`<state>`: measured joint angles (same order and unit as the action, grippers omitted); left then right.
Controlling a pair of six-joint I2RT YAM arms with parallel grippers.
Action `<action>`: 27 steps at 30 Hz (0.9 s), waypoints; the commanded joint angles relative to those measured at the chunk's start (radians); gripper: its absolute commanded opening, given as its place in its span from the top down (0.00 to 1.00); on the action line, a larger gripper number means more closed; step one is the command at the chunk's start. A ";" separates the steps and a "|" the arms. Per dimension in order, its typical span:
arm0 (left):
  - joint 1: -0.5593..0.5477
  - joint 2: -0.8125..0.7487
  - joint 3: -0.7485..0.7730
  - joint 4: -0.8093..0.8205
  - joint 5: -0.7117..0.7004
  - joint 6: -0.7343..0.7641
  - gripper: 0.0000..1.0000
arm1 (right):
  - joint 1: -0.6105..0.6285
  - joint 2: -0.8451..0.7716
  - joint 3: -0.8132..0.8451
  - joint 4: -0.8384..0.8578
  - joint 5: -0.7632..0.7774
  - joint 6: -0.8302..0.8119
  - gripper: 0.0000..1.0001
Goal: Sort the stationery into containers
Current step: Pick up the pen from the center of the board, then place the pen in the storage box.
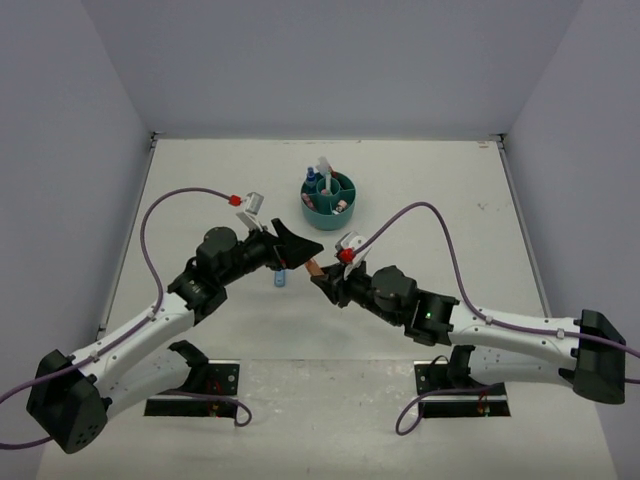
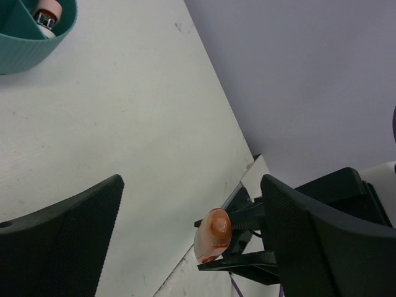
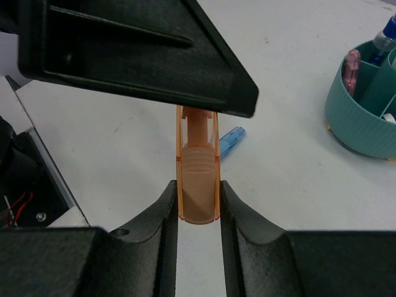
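Two sets of jaws faced at mid-frame: right jaws clenched the orange marker [image 3: 198, 185], left jaws spread wide around its tip. Left needed to close squarely before right released; teal organiser [image 1: 320, 214] sat upper centre.

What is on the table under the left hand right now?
A stubby blue marker lies on the table under the open left hand. The orange marker gripped by the right hand covers its near end. Whether anything else lies beneath cannot be seen.
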<state>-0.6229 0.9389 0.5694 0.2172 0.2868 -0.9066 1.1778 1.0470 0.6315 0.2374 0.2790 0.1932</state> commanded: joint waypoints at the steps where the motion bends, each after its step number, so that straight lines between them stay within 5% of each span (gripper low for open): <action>1: -0.014 -0.009 0.026 0.124 0.016 -0.012 0.24 | 0.025 -0.012 0.019 0.089 0.083 -0.061 1.00; 4: -0.014 -0.009 0.021 0.086 -0.004 -0.007 0.61 | 0.031 -0.011 0.020 0.095 0.114 -0.064 1.00; 11: -0.017 0.016 0.032 0.098 0.040 0.006 0.66 | 0.033 0.043 0.069 0.058 0.135 -0.066 1.00; 15: -0.021 0.037 0.040 0.109 0.054 0.020 0.96 | 0.034 0.054 0.079 0.055 0.141 -0.064 1.00; 19: -0.023 0.060 0.044 0.124 0.063 0.028 1.00 | 0.034 0.058 0.080 0.048 0.164 -0.063 1.00; 22: -0.023 0.110 0.070 0.100 -0.035 0.057 1.00 | 0.034 0.047 0.083 -0.011 0.231 -0.037 0.24; 23: -0.023 0.138 0.110 0.049 -0.119 0.073 1.00 | 0.033 0.041 0.093 -0.053 0.317 -0.004 0.09; 24: -0.023 0.167 0.152 0.007 -0.199 0.088 1.00 | 0.033 0.034 0.102 -0.099 0.390 0.031 0.01; 27: -0.021 0.296 0.278 -0.075 -0.474 0.102 1.00 | 0.026 -0.007 0.128 -0.293 0.605 0.171 0.01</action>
<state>-0.6476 1.1252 0.6864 0.2213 0.1530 -0.8591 1.2082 1.0964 0.6891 0.1428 0.5776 0.1993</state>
